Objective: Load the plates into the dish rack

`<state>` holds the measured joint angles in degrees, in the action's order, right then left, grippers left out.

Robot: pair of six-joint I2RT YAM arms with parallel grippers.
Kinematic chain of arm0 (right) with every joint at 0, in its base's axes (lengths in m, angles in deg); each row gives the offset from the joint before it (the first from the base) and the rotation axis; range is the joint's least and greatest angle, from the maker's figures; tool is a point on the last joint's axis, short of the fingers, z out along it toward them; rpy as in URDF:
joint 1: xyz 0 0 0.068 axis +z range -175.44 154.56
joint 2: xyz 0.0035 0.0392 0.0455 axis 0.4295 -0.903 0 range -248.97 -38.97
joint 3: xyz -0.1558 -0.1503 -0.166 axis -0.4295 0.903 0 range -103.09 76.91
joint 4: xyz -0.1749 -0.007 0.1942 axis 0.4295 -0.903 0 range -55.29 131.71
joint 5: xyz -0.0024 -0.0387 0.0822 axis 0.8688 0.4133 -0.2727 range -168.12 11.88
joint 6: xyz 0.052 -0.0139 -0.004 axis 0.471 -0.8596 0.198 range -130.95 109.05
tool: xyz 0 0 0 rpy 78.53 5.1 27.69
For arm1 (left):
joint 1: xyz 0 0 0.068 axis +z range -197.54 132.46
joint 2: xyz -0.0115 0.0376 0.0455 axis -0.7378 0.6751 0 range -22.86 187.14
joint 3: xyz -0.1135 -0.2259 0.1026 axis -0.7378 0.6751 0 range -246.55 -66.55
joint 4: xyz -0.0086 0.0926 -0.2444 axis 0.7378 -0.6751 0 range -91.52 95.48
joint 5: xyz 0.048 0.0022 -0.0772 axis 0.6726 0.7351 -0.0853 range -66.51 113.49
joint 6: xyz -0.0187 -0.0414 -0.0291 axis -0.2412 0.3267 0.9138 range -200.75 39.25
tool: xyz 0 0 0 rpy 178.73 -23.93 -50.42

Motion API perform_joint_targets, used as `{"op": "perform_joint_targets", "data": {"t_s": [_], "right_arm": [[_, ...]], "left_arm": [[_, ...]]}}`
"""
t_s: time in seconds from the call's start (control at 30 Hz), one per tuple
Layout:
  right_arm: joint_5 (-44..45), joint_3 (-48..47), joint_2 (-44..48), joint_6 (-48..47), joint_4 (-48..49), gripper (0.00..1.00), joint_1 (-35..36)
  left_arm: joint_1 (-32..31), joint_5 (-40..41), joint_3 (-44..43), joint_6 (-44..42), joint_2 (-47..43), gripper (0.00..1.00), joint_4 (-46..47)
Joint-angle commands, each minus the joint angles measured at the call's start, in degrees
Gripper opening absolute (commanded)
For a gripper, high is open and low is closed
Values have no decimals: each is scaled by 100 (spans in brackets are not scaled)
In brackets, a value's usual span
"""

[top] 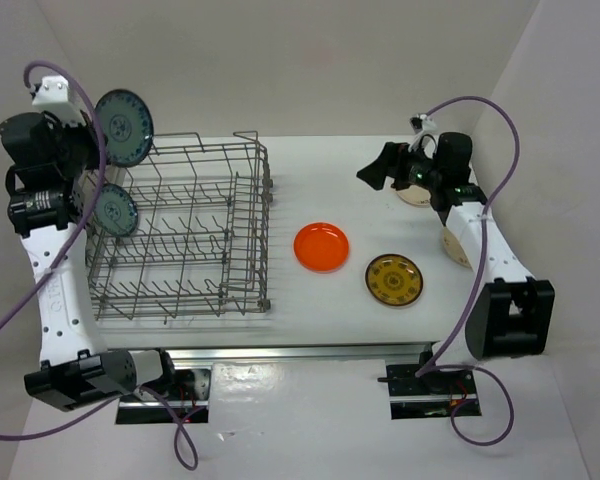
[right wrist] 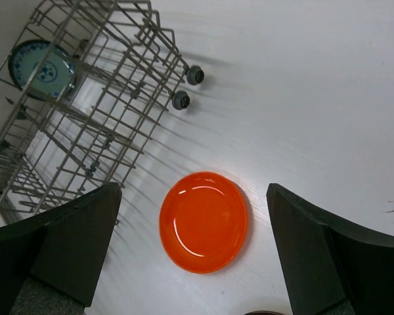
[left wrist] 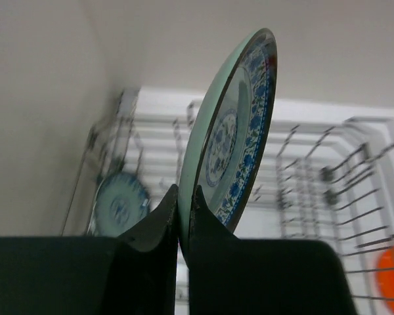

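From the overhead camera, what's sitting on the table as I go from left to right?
dish rack → orange plate → yellow-brown plate → cream plate, partly hidden

Left end effector [top: 92, 128] holding blue-green plate [top: 123, 127] by dish rack [top: 180, 235], orange plate [top: 321, 247] on white table [top: 320, 185]

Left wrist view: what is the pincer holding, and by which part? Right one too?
Left pincer grips a blue-green patterned plate by its lower rim, with the plate standing on edge. Right pincer is open and holds nothing.
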<state>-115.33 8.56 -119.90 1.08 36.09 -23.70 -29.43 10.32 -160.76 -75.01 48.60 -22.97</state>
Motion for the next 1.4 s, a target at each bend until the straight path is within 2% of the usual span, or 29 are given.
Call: {"op": "perform_joint_targets", "data": {"t_s": [0.0,0.07,0.17,0.3,0.57,1.13,1.37], "right_arm": [[-532,-370,-441,-166,-43,100,-7],[-734,-459,-643,-166,-44,100,-7],[-796,-406,-836,-113,27,100,-7],[-727,-327,-890,-166,27,100,-7],[-427,-275,-1048,-236,-105,100,-7],[-172,-582,-1786,-289,-439,100,-7],[-172,-635,-1927,-289,-492,100,-7]], "left_arm": [[263,1017,885,-750,-17,0,-13],[438,1359,1272,-846,-71,0,478],[763,1309,1826,-899,-150,0,979],[870,1254,2196,-1058,-36,0,1517],[984,1151,2425,-1197,412,0,2053],[984,895,2478,-1522,1563,0,2238],[931,1000,2215,-1637,1994,0,1676]]}}
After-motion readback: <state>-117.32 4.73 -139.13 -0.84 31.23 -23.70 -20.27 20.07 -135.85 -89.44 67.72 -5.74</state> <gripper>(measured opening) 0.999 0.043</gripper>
